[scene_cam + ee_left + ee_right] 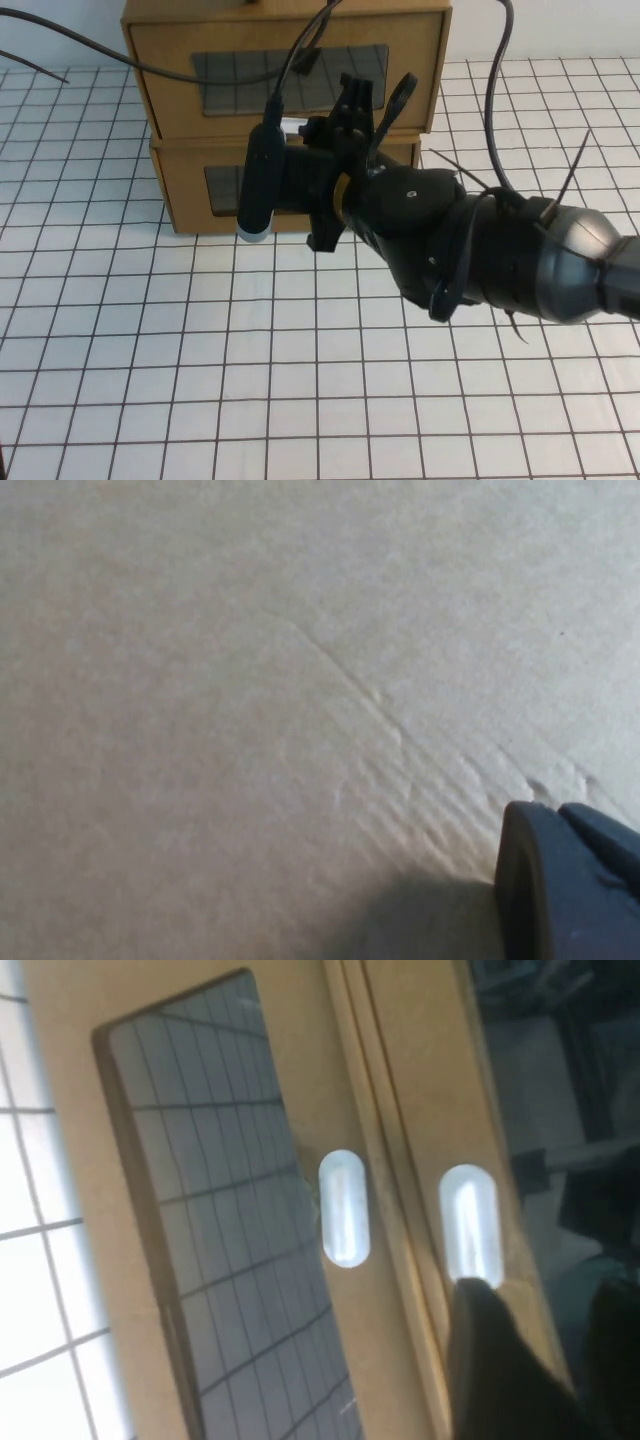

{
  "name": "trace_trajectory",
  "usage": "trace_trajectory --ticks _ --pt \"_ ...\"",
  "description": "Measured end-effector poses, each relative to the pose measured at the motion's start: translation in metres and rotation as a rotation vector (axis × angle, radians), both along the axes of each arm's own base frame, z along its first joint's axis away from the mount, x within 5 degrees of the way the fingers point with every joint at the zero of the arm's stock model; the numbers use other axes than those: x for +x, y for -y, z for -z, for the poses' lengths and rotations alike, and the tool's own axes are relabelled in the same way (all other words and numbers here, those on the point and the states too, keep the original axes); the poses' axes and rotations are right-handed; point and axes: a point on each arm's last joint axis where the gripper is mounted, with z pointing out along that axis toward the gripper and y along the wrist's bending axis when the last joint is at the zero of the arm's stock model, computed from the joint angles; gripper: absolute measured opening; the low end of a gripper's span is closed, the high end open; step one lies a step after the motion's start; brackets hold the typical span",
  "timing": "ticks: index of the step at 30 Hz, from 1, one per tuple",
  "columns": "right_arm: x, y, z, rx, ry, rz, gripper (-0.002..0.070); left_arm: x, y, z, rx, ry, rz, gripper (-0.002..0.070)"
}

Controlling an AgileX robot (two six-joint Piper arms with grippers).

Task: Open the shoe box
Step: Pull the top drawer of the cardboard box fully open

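High view, boxes: two cardboard shoe boxes are stacked at the far side of the gridded surface, an upper box on a lower box. Both fronts look shut.
High view, right gripper: it reaches in from the right and sits at the front of the stack, about level with the seam between the boxes.
High view, left gripper: not visible.
Left wrist view, left gripper: a dark part of it lies close over a plain tan cardboard face. Its opening cannot be told.
Right wrist view, box fronts: a window, with one white near tab and one far tab on either side of the seam.
Right wrist view, fingers: parted and holding nothing, one tip just beside the far tab.
Step in hand: lining up on a pull tab, judged from the parted fingers at the seam.
Next move calls for: closing on one tab only, then a straight pull away from the stack.
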Motion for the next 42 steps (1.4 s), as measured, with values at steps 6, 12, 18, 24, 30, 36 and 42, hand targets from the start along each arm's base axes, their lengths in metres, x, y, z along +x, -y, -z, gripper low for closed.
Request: trace_trajectory --ticks 6,12,18,24,30,36,42 --pt "0.022 -0.007 0.014 -0.007 -0.009 0.019 0.0249 0.0 0.0 0.0 0.002 0.002 0.002 -0.0002" --pt "0.032 -0.015 0.021 -0.015 -0.004 0.019 0.0253 0.0 0.0 0.0 0.004 0.005 0.005 -0.0002" --pt "0.041 -0.014 0.023 -0.02 0.002 0.028 0.0253 0.0 0.0 0.0 0.006 0.007 0.007 -0.0002" --pt "0.046 -0.012 0.026 -0.051 0.007 0.017 0.0234 0.0 0.0 0.0 0.007 0.009 0.009 -0.0002" --pt "0.049 -0.017 0.03 -0.056 0.009 0.005 0.0221 0.0 0.0 0.0 0.008 0.01 0.01 -0.0002" --pt "0.053 -0.02 0.028 -0.054 0.023 0.016 0.0218 0.0 0.0 0.0 0.01 0.011 0.011 -0.0002" --pt "0.055 -0.02 0.029 -0.112 0.05 0.006 0.0191 0.0 0.0 0.0 0.012 0.014 0.014 -0.0002"
